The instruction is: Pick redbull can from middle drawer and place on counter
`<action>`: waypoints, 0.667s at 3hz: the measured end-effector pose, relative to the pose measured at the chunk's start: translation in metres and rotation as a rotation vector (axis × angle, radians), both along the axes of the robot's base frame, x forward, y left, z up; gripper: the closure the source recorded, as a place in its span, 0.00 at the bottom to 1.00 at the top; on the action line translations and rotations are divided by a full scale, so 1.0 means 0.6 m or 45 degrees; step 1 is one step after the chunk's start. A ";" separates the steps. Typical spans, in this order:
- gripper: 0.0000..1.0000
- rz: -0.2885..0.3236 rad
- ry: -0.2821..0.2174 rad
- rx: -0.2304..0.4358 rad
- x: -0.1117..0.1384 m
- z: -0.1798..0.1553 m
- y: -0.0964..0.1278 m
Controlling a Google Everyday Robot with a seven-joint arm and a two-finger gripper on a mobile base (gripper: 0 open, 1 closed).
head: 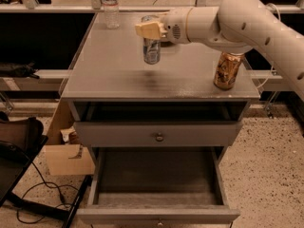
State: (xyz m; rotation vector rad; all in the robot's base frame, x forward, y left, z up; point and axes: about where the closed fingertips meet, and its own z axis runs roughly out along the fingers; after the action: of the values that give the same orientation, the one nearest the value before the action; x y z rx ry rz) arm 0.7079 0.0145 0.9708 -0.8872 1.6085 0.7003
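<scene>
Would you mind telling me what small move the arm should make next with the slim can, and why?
Probably lower it straight down onto the counter. The claw grips the slim can by its top, and the shadow on the bare grey surface beneath suggests it hangs just above. The open middle drawer is empty, and the gold can stands well aside.

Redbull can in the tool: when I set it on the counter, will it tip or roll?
Probably tippy: the redbull can is slim and tall, hanging upright in the tool above the counter. If it falls it would likely roll. Its smooth metal side may slip, since the tool grips only near the top.
</scene>
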 end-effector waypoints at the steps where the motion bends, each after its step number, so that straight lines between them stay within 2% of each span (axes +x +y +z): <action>1: 1.00 -0.108 0.031 0.040 0.042 -0.061 -0.028; 2: 1.00 -0.147 0.053 0.064 0.057 -0.101 -0.032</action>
State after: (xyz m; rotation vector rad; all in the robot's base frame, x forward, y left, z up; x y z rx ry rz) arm 0.7419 -0.0046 0.9104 -0.7411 1.6584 0.6789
